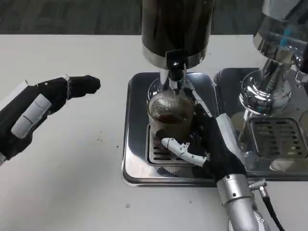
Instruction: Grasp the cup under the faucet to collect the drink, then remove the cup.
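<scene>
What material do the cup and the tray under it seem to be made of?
The cup: probably clear ribbed glass or plastic; dark drink shows through. The tray: likely polished stainless steel; it is shiny, with mirror-like reflections and a slotted grate.

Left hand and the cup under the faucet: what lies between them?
In the head view, bare white table and then the drip tray's metal rim lie between the left hand and the cup, which the right hand is closing around.

The clear ribbed plastic cup (168, 117) shows dark brown liquid; the slotted steel drip tray (137, 144) is shiny silver; the near-black dispenser tank (177, 24) wears a chrome band; the right hand (204, 139) is black with white fingers; the white table (72, 159) carries dark specks.
</scene>
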`<state>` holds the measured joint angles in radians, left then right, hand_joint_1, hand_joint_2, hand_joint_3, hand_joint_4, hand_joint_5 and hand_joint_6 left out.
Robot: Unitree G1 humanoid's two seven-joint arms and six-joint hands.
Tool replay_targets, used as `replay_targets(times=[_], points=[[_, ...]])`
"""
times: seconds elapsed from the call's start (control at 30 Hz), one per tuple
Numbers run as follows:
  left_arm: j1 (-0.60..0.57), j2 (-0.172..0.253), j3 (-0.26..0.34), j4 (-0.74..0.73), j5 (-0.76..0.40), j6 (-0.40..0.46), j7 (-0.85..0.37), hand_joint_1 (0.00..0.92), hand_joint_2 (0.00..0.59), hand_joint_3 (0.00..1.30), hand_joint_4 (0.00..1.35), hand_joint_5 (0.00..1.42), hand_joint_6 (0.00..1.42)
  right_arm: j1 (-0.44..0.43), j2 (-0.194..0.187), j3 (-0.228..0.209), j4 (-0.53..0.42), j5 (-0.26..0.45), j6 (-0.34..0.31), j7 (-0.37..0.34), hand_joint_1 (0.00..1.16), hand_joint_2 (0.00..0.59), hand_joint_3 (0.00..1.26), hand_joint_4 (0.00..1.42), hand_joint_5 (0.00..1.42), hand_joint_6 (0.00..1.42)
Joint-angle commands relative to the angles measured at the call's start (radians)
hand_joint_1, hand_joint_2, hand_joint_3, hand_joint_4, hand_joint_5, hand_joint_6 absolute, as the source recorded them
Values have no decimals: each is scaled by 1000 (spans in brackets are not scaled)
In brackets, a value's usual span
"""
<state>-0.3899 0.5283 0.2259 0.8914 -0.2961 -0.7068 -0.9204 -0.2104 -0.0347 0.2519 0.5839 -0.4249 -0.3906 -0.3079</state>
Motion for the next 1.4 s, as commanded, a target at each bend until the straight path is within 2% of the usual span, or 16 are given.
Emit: replay_targets(times=[0.03,0.17,0.7,1.13,1.4], points=[[11,11,-4,-6,17,12,4,0,112,383,286,227,141,19,10,23,2,-23,31,-9,692,204,207,263,355,451],[11,15,-4,-5,18,14,5,0,115,384,297,227,151,22,13,37,0,-51,36,-46,692,204,257,322,386,495],[18,17,-7,-11,19,16,3,0,124,384,312,242,159,50,38,68,24,-135,-8,-316,708,209,404,497,614,874],[10,13,-9,-4,31,17,-1,0,136,384,313,243,170,68,32,76,34,-168,-76,-460,701,208,506,610,742,1035],[0,7,-15,7,37,18,-4,0,142,384,313,243,173,102,17,69,-19,-189,-88,-495,704,209,530,627,765,1080]])
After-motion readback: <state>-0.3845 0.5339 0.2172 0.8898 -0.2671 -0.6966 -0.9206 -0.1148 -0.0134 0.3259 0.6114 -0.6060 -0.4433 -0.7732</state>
